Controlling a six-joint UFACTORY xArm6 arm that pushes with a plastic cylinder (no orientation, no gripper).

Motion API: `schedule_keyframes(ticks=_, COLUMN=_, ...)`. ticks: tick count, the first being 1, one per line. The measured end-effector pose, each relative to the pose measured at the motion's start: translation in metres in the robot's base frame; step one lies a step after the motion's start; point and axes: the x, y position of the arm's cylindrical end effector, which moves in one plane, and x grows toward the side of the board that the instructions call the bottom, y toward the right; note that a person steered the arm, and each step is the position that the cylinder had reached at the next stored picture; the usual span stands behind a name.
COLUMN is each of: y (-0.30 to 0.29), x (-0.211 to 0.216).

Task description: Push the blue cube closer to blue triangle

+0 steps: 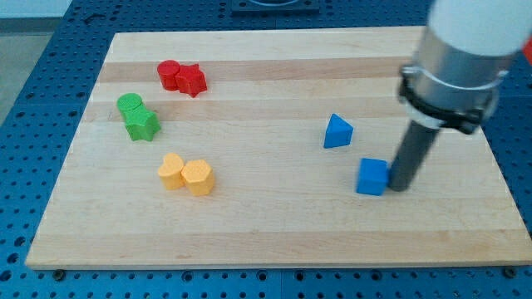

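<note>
The blue cube (373, 176) lies on the wooden board (266, 232) at the view's right of centre. The blue triangle (337, 131) lies a short way up and to the left of the cube, apart from it. My tip (401, 186) is the lower end of the dark rod and stands right against the cube's right side. The arm's grey and white body hangs above it at the view's top right.
Two red blocks (182, 77) touch each other at the upper left. Two green blocks (137, 116) sit together at the left. Two yellow blocks (187, 174) sit side by side at the lower left of centre. The board's right edge is well away from my tip.
</note>
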Motion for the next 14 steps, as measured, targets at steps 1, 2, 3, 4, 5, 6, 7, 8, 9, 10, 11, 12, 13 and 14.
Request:
schedule_keyframes(ticks=1, y=-0.041, x=-0.012)
schedule_keyframes(ticks=2, y=-0.041, x=0.004)
schedule_keyframes(ticks=3, y=-0.042, x=0.036)
schedule_keyframes(ticks=4, y=-0.069, x=0.05)
schedule_keyframes(ticks=5, y=-0.116, x=0.038)
schedule_keyframes(ticks=6, y=-0.119, x=0.013)
schedule_keyframes(ticks=7, y=-0.087, x=0.002)
schedule_keyframes(ticks=8, y=-0.062, x=0.002)
schedule_keyframes(ticks=9, y=-0.064, x=0.01)
schedule_keyframes(ticks=10, y=-0.061, x=0.025)
schedule_keyframes(ticks=11, y=-0.041, x=0.026)
schedule_keyframes(ticks=12, y=-0.037, x=0.022)
schedule_keyframes(ticks=13, y=-0.037, x=0.018)
schedule_keyframes(ticks=14, y=-0.037, x=0.013)
